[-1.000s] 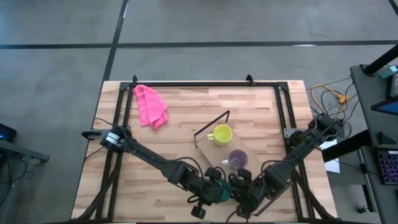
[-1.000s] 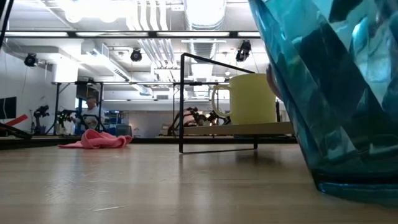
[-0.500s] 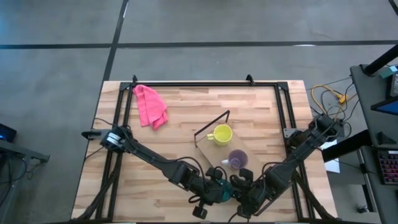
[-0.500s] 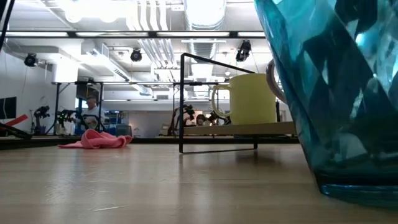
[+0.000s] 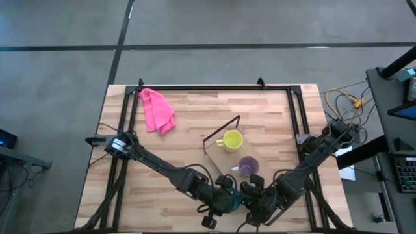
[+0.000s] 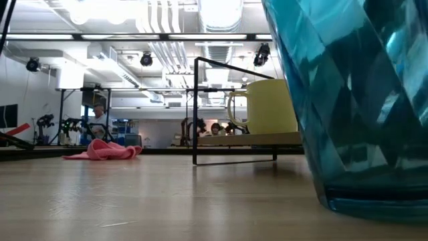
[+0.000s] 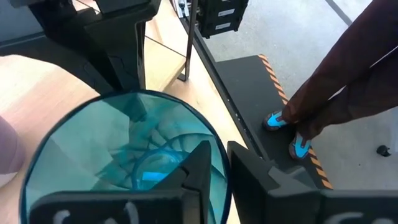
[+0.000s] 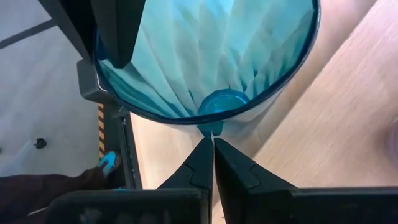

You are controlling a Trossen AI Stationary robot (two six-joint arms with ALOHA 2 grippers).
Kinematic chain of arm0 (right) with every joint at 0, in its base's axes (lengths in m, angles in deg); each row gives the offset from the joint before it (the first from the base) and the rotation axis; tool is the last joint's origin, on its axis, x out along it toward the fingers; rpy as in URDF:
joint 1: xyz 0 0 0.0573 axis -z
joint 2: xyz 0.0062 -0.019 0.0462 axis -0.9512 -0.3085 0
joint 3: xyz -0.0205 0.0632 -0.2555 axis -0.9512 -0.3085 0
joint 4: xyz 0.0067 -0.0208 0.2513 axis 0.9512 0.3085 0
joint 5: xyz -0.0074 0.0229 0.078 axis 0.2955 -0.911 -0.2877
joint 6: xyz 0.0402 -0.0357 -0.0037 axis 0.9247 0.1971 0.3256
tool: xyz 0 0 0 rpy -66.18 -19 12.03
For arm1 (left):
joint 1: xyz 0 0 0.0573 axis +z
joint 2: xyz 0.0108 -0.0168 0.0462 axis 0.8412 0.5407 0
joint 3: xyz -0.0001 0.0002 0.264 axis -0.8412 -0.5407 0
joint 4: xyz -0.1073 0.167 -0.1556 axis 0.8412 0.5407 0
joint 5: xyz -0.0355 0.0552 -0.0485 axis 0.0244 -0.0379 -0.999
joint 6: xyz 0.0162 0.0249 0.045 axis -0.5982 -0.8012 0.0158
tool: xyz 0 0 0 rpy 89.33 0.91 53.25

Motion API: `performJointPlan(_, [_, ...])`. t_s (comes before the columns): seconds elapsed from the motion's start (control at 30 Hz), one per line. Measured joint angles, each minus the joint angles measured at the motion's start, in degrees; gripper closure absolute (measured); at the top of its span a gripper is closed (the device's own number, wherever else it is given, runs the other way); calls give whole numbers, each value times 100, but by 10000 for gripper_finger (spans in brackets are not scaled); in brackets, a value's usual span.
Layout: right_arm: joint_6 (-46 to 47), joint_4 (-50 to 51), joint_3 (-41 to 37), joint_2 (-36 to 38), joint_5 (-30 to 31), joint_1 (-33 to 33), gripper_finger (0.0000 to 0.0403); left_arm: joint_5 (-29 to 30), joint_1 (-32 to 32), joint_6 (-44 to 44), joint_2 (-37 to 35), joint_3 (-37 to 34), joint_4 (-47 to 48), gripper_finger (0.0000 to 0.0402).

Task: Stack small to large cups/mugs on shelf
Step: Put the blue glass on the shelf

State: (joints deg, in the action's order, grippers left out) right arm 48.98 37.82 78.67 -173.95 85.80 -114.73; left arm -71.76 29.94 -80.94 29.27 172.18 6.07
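The teal ribbed cup [image 5: 235,197] stands upright near the table's front edge and fills the right of the low view [image 6: 361,100]. My left gripper [image 5: 226,200] is shut on its rim; my right gripper is shut outside the cup. The yellow mug [image 5: 229,140] and the purple mug [image 5: 248,166] stand on the plywood shelf [image 5: 218,156]. The shelf's black wire bracket [image 6: 195,110] shows in the low view, and the yellow mug [image 6: 267,107] rests on the board [image 6: 254,139]. My left gripper holds the teal cup's rim [image 7: 219,144], one finger [image 7: 198,171] inside the cup and one [image 7: 252,177] outside. The fingers come from above, slanting down. The cup is upright. My right gripper has both fingertips outside the cup, below the rim [image 8: 210,129].
A pink cloth [image 5: 157,110] lies at the far left of the table. A person's legs and blue shoes [image 7: 298,130] stand just beyond the table's front edge. Black frame rails [image 5: 214,88] run around the tabletop.
The teal cup has shifted a little toward the table's left, staying upright, with my left gripper still on it. In the low view it now hides the purple mug's handle, which showed half a second ago.
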Motion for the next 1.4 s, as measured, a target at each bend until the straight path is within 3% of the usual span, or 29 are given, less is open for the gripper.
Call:
performJointPlan(0.67, [105,350,14,69,-118,-106,394,57,4,-4,0,-9,-83,354])
performJointPlan(0.9, [-35,875,419,400,-163,-206,394,61,0,-2,0,241,-89,354])
performJointPlan(1.13, [-504,883,741,692,-1004,-190,394,61,0,4,-2,584,18,354])
performJointPlan(1.4, [-702,897,1057,550,-1290,-61,371,59,-15,681,-7,656,239,354])
